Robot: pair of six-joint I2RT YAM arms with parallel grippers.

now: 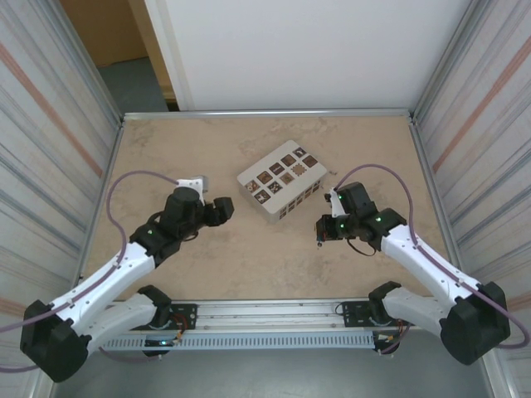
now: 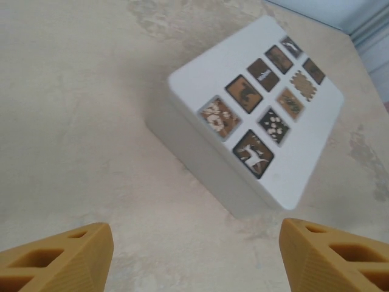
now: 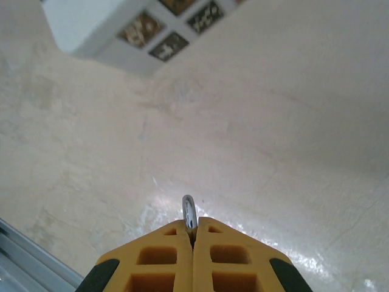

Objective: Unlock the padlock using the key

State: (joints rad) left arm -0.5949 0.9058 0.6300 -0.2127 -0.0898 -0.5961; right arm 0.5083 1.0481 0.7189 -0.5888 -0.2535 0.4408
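The left claw (image 2: 196, 226) was seen spread wide above the counter (image 1: 207, 274), its two yellow fingers (image 2: 67, 258) standing far apart at the lower corners of its wrist view with nothing held between them. Ahead of it, a white box (image 1: 281, 184) was laid on the counter near the middle, its top face set with rows of small dark squares (image 2: 254, 152) bearing pale patterns. From above, the left claw was seen pointed toward the box from the left, near it but not touching. The right claw (image 3: 193, 226) was positioned to the right of the box, just off its near corner and tilted down toward the counter. Its fingers were pressed together, and a silvery metal piece (image 3: 189, 210), thin and rounded at the tip, was pinched between them, sticking out just past the fingertips. Whether that piece belonged to the key or to the padlock could not be told.
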